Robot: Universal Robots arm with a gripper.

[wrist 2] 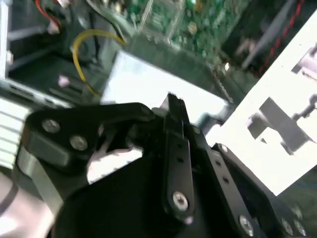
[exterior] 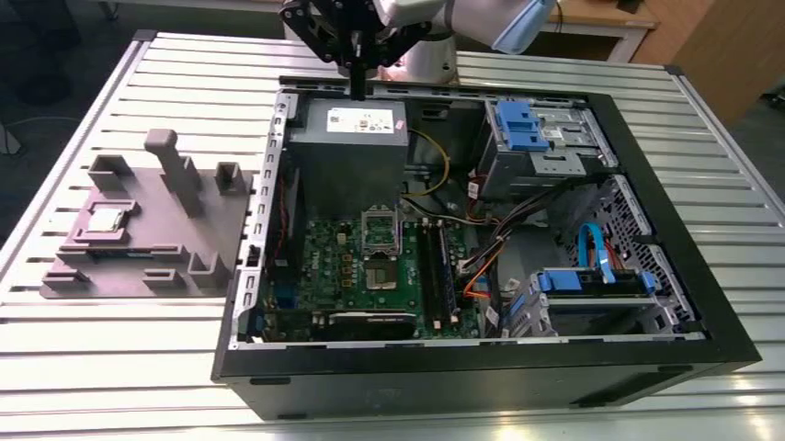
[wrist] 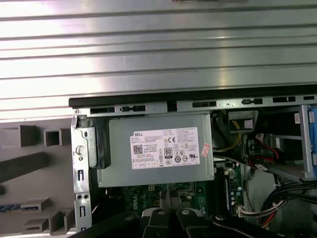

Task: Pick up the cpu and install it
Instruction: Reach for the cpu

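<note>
The cpu [exterior: 108, 219], a small silver square, lies in a recess of the grey fixture [exterior: 147, 230] at the exterior view's left, outside the computer case. My black gripper [exterior: 357, 90] hangs over the case's far edge, above the grey power-supply box [exterior: 347, 147]. Its fingers are shut together with nothing between them, and it is well away from the cpu. The motherboard socket [exterior: 381, 262], a metal frame with a dark centre, lies in the middle of the case below the power supply. In the second wrist view the gripper [wrist: 168, 214] [wrist 2: 174, 101] sits over the power supply [wrist: 158, 153].
The open black case [exterior: 491, 367] stands on a slatted metal table [exterior: 123, 367]. Inside are memory sticks [exterior: 436, 266], cables, and blue drive cages [exterior: 521, 119] at the exterior view's right. The fixture carries several upright posts [exterior: 165, 152].
</note>
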